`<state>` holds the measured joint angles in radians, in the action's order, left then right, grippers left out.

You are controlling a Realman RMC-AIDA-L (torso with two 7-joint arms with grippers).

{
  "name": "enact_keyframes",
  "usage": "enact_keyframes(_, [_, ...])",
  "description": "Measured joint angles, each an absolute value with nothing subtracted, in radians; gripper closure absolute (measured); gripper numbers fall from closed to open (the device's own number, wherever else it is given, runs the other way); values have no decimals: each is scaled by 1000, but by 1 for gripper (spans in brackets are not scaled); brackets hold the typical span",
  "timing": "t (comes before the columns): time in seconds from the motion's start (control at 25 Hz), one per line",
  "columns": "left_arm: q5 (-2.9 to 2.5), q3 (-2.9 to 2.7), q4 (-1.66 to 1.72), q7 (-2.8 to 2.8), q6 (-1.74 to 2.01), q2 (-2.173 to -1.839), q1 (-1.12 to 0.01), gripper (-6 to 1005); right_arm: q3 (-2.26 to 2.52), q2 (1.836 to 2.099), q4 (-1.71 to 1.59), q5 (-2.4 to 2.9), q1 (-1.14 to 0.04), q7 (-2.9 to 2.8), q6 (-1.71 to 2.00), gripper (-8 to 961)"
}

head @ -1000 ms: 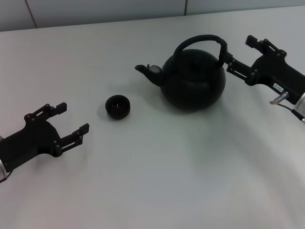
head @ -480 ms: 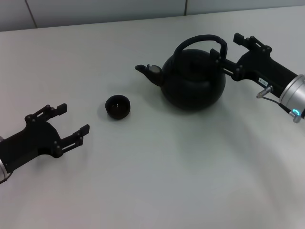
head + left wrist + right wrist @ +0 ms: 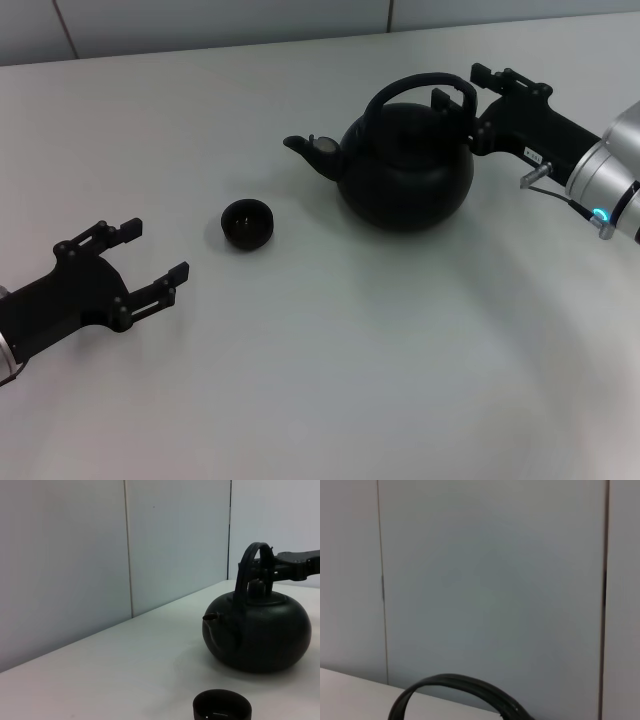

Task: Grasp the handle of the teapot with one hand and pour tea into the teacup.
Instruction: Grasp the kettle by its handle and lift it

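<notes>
Head view: the squat matte black teapot (image 3: pixel 405 165) sits on the white worktop (image 3: pixel 330 350), spout toward the tiny round black teacup (image 3: pixel 246 222) standing apart on its left. Right hand (image 3: pixel 462 90), black fingers spread, straddles the rear end of the thick black arched handle (image 3: pixel 415 87) without pinching it. Left hand (image 3: pixel 150 258), all black, hovers low above the worktop near the cup, fingers spread, holding nothing.

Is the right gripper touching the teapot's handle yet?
Cannot tell. In the head view the open right gripper straddles the handle, with no contact or gap plainly visible.
</notes>
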<state>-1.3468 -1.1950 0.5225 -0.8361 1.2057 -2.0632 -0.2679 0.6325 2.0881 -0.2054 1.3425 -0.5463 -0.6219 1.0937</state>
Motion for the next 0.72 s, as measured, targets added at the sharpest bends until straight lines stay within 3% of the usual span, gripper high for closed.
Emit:
enact_keyframes(0.2, [-1347,-1195,523,-836,1206,-2063,-268,197,629,2089,-205,1342,-549,-620,1099,313])
enact_keyframes(0.6, [-1347,-1195,522,-835,1206,-2063,-268,197,627,2090,-199,1341,-550,-620,1106,758])
enact_keyframes(0.72, [-1347,-1195,522,-833,1206,-2063,-268,197,628,2091,-197,1334,-552,-620,1107,843])
